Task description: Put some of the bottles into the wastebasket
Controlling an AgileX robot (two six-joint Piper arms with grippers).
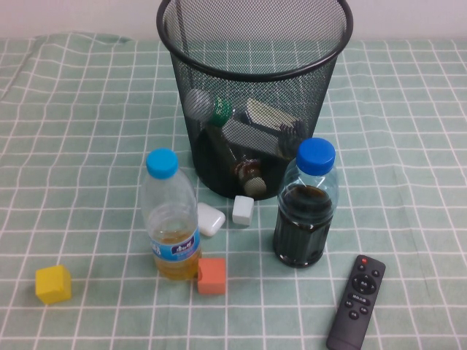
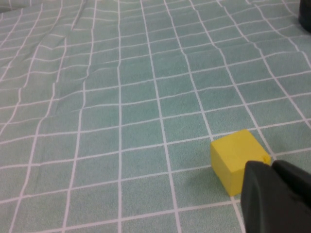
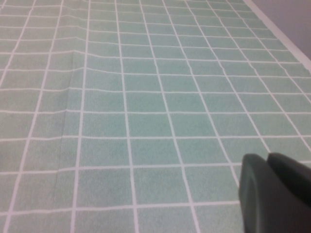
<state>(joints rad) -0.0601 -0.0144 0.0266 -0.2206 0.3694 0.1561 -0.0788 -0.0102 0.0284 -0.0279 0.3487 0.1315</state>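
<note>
High view: 2 bottles (image 1: 241, 138) inside wastebasket (image 1: 255, 69).

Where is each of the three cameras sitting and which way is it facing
High view: raised on the robot's side, angled down at the wastebasket and the bottles; no arm shows.
Left wrist view: on the left arm, low over the cloth, facing the yellow cube; left end effector at the corner.
Right wrist view: on the right arm, facing bare cloth; right end effector at the corner.
Shared: high and left wrist views both show the yellow cube.
</note>
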